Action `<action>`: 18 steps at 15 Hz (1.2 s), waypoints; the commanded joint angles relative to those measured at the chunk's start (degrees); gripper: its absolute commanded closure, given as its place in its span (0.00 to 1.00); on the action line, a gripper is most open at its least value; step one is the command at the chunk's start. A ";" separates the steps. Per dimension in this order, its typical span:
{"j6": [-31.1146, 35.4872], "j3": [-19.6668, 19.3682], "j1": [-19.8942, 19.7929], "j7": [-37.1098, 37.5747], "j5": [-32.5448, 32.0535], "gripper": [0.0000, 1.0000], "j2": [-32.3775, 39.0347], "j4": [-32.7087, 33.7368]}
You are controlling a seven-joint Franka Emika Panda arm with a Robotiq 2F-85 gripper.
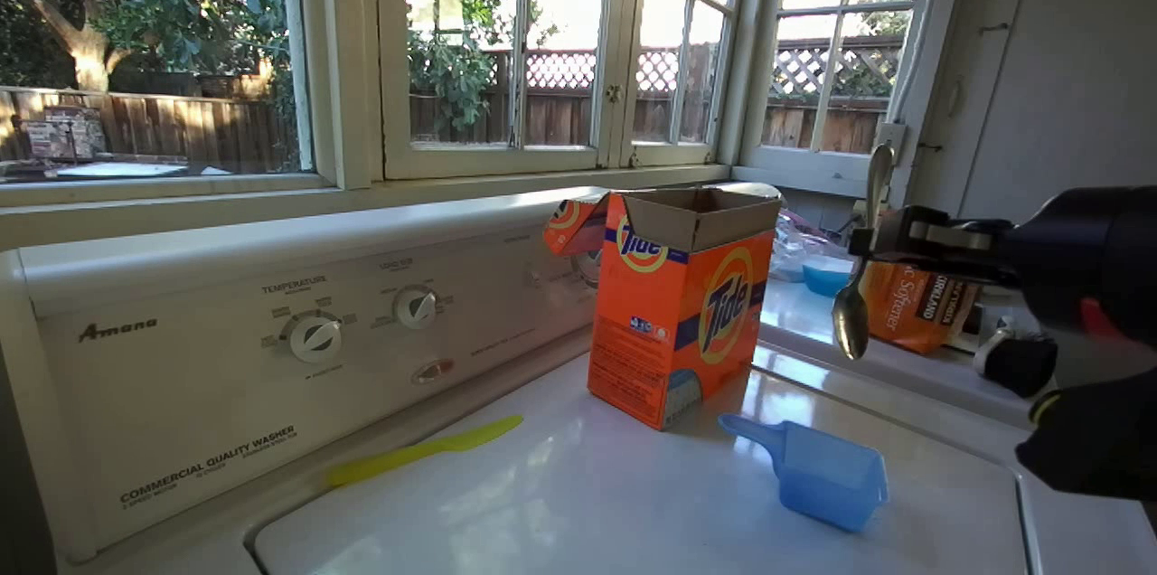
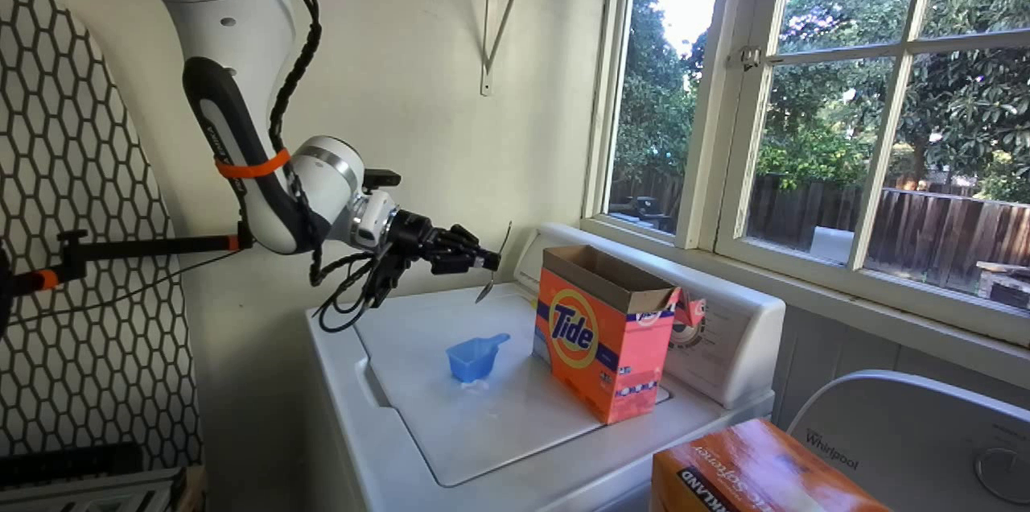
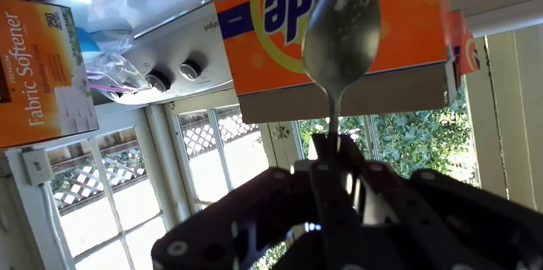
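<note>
Pinched by its handle in the end effector (image 1: 865, 242), the spoon (image 3: 342, 32) hangs bowl-down above the bench (image 1: 542, 503), near the box (image 2: 599, 343); slow movement seems best (a slim handle may twist).

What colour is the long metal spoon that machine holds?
Silvery grey: the long metal spoon shows best in the wrist view.

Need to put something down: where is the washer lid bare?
Washer lid looks bare between the yellow knife and blue scoop; so does a patch bordered by scoop, Tide box and lid's edge. Crowded: between scoop handle and box, and around the gripper and its spoon.
</note>
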 commanded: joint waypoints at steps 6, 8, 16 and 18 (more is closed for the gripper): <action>7.40 -0.82 -1.20 0.00 1.65 0.98 -2.53 -1.47; 7.28 -0.91 -1.11 0.22 1.38 0.98 -2.58 -1.52; 7.67 -0.84 -1.05 0.11 1.27 0.98 -2.85 -1.51; 8.91 -0.99 -1.29 -0.06 1.90 0.98 -3.20 -1.52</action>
